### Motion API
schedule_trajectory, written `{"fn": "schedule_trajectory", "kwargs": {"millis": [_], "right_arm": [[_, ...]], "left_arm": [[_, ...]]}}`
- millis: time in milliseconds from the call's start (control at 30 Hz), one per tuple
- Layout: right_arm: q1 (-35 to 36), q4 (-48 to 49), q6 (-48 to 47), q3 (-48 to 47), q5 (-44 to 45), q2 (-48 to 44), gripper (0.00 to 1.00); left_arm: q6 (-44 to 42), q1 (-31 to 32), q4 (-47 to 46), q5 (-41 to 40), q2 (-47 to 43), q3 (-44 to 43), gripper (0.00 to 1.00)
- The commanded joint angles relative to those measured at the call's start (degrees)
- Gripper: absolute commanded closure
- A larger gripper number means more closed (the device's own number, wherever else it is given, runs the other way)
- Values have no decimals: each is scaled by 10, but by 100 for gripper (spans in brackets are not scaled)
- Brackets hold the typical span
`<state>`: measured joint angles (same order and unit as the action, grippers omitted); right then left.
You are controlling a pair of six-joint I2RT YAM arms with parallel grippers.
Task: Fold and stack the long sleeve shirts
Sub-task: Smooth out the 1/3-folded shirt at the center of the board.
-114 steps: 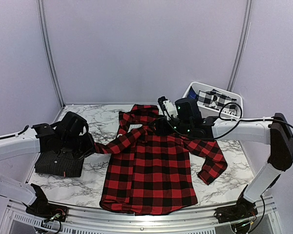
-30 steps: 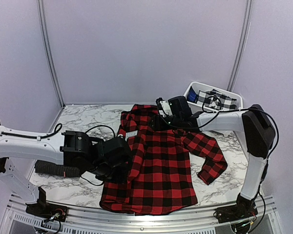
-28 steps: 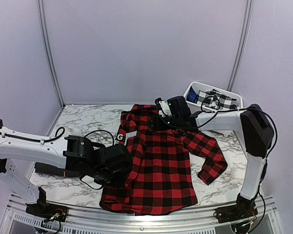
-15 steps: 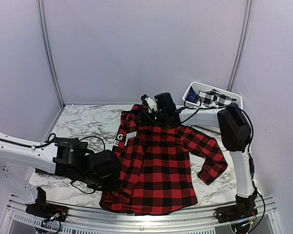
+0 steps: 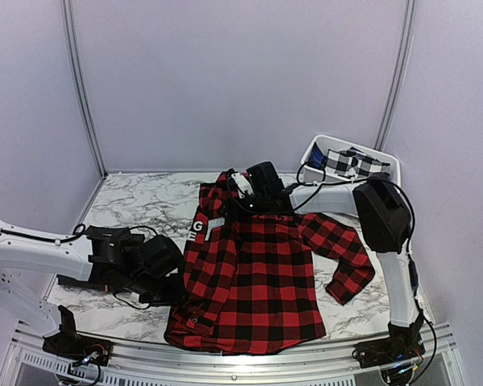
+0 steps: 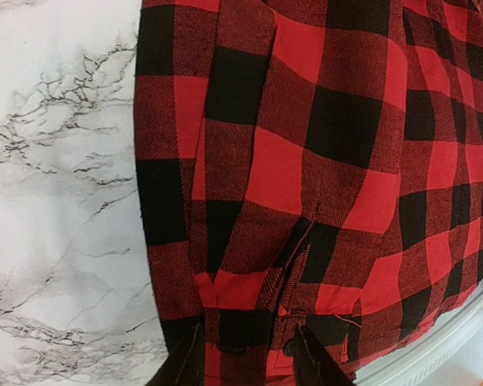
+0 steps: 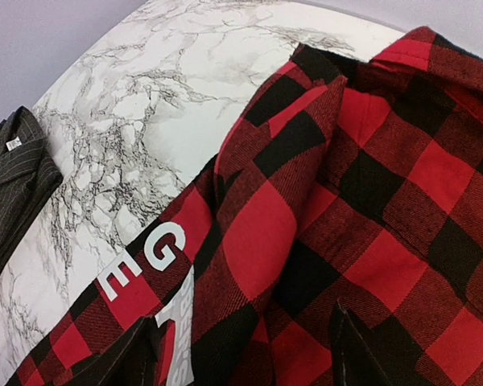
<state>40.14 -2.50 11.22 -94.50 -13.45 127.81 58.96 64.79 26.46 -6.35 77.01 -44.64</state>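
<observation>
The red-and-black flannel shirt (image 5: 266, 273) lies spread on the marble table, its left sleeve folded over onto the body. My left gripper (image 5: 175, 283) is open and empty, low at the shirt's left edge. In the left wrist view its fingers (image 6: 185, 366) straddle the sleeve cuff (image 6: 258, 322) without gripping it. My right gripper (image 5: 232, 199) is open, hovering over the shirt's left shoulder near the collar (image 7: 435, 56), above white lettering (image 7: 137, 265). The black pinstriped shirt (image 5: 76, 281) lies folded at the left, mostly hidden under my left arm; it also shows in the right wrist view (image 7: 8, 185).
A white bin (image 5: 386, 157) holding a black-and-white checked cloth (image 5: 346, 163) stands at the back right. The shirt's right sleeve (image 5: 350, 265) hangs bent toward the right. The table's front rail (image 5: 241, 362) runs just below the shirt's hem.
My left gripper carried the left sleeve across onto the shirt's body, let it go and drew back left. My right gripper slid left along the collar.
</observation>
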Motion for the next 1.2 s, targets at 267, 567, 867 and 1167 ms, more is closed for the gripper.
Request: {"fn": "schedule_trajectory", "kwargs": {"millis": [267,567,867,1167], "right_arm": [[1,-35,-28,-137,17,73,33],[-31,-51,1,-305,-21,191,31],[-62,21,107,-367,-163,255,29],[-68,109,220,-399,-231,310,36]], "left_arm": [[-22,-5,-72,55,41,24,99],[-26,-7,-64,53,11,28,89],[-82,-76,-52,61,0,-14,68],[-201,-273,-54,101,92,-153,65]]}}
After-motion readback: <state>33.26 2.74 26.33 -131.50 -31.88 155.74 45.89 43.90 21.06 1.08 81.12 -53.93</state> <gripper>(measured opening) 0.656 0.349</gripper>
